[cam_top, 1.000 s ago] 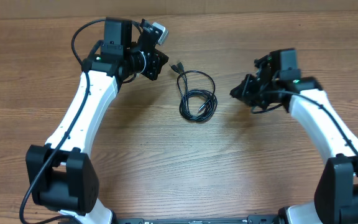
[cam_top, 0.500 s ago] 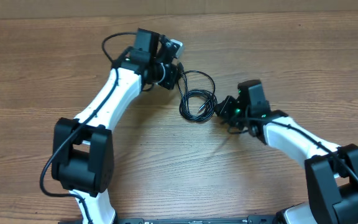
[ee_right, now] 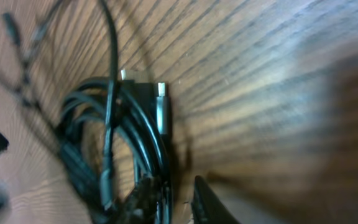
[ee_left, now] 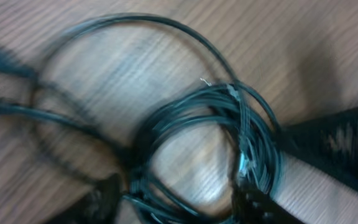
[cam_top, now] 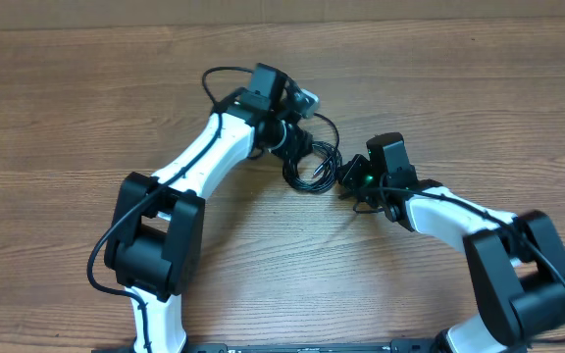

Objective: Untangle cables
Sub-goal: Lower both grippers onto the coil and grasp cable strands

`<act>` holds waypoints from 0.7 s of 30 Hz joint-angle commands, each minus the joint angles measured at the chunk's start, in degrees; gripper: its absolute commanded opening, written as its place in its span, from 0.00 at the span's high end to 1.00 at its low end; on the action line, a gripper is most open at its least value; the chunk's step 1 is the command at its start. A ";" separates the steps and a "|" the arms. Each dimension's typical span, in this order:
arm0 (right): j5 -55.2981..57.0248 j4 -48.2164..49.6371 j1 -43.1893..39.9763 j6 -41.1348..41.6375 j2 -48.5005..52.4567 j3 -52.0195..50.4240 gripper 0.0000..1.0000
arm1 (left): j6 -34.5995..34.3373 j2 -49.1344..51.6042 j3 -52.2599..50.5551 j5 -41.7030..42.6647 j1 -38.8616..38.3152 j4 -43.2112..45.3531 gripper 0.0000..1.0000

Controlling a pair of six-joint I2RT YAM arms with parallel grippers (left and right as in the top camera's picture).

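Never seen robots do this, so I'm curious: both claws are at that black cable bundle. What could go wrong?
The left gripper stands open above the cables, so closing lower down might pinch several strands and tighten the tangle. The right gripper sits at the same coil; the two could bump.

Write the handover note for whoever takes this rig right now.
Left gripper: open, fingers still above the cables, gripping nothing.
Right gripper: slightly open at the bundle's near edge, no grip visible.
Cables: one tangled coil with a loose loop, lying on the table between both arms.
Done: both arms positioned at the cables.
Left: grip, pull the strands apart, separate everything.
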 commanded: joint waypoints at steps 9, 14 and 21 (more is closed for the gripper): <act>-5.40 5.29 0.00 1.29 2.34 -0.52 0.70 | 25.64 0.20 1.44 0.22 0.74 -5.25 0.49; -2.49 5.40 0.02 1.38 2.34 -0.52 0.70 | 25.64 0.72 1.40 6.10 0.72 -5.05 0.46; 0.31 5.77 0.02 1.38 2.38 -0.52 0.78 | 25.55 2.29 1.38 8.02 0.52 -4.81 0.49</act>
